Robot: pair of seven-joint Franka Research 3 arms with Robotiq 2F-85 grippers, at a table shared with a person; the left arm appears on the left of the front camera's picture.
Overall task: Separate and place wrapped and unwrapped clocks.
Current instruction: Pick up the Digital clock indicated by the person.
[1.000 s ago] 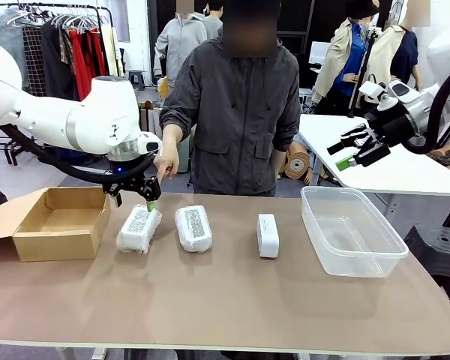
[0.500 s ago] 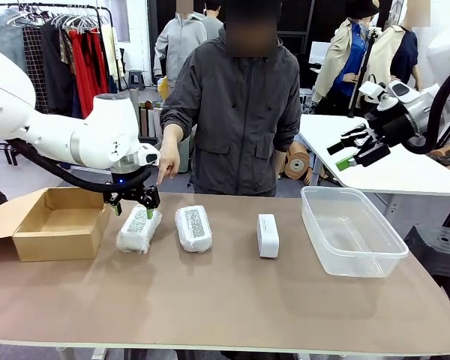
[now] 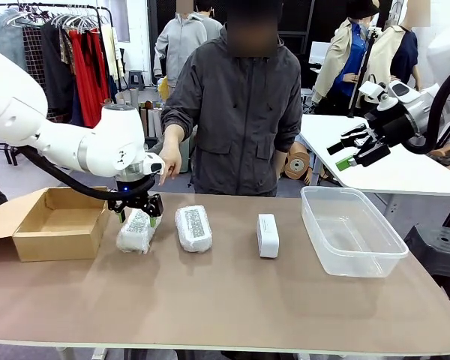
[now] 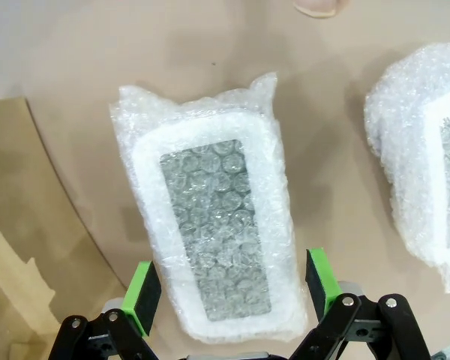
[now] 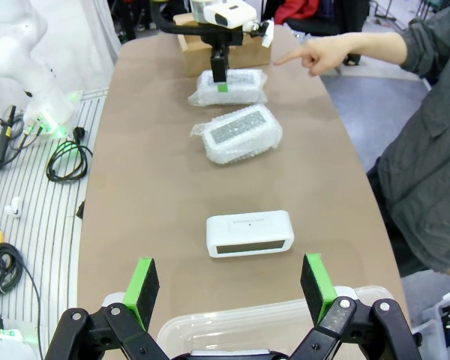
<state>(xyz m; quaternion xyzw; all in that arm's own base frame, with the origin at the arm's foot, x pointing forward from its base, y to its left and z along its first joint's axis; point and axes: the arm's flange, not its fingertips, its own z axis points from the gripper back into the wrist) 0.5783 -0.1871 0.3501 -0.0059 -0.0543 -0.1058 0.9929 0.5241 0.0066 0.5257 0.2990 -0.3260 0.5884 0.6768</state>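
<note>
Since the earlier frame the left gripper [image 3: 137, 217] has descended from just above the leftmost wrapped clock [image 3: 137, 234] to straddle it; nothing else has shifted. Front view: that clock lies toward the far-left corner, just beside the cardboard box [image 3: 56, 244]. The second wrapped clock [image 3: 193, 227] lies near it, the bare white clock [image 3: 268, 235] lies mid-table, and the clear tub [image 3: 360, 259] stands by the right edge. The right gripper [image 3: 358, 154] hangs wide and empty beyond that edge, and the person's hand [image 3: 167, 161] points at the leftmost clock. Left wrist view: the jaws stand wide, a green pad either side of the clock's near end, neither touching. Right wrist view: the bare clock lies ahead, untouched. Recommendation: close squarely across the short width and firmly, as the slippery wrap may shift, then lift clear before travelling.
</note>
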